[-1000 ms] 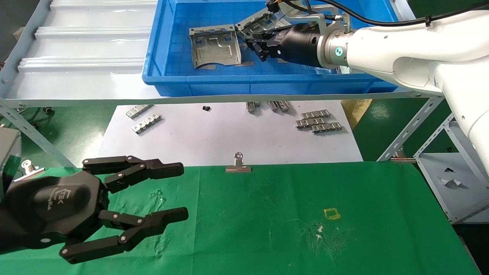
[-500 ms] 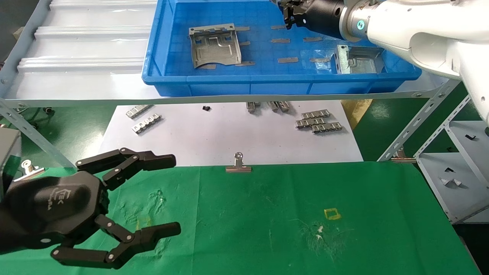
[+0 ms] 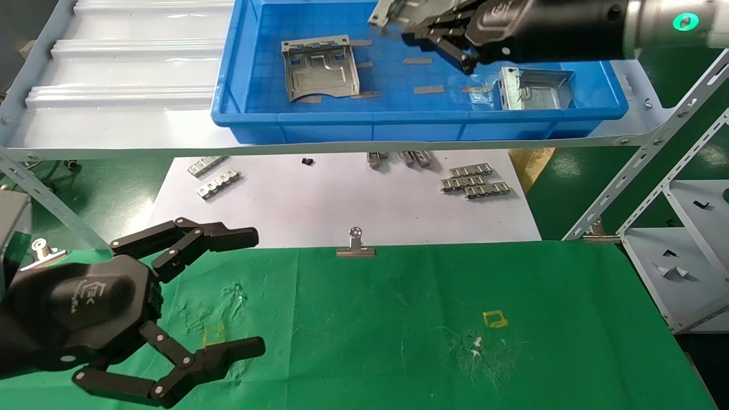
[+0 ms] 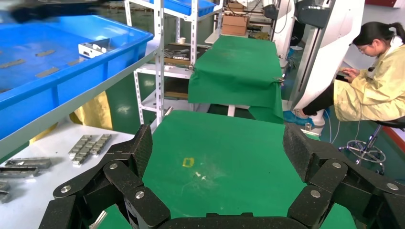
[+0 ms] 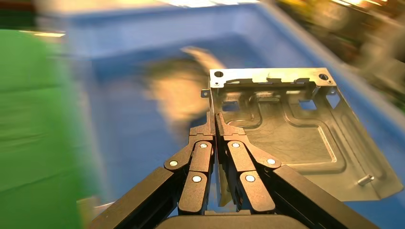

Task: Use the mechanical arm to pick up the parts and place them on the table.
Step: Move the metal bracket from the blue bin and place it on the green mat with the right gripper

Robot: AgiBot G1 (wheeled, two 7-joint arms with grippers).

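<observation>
My right gripper (image 5: pixel 215 119) above blue bin (image 3: pixel 342 122), fingers (image 5: pixel 206 131) pinched on edge of silver part (image 5: pixel 296 138), apparently lifted clear. Two more parts (image 3: pixel 322 68) lie in bin. Left gripper (image 3: pixel 250 296) spread wide, empty, over green worktop (image 3: pixel 427 319).

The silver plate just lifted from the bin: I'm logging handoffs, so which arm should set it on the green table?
Right: the right gripper is shut on the plate; the left gripper is open over the green table.
</observation>
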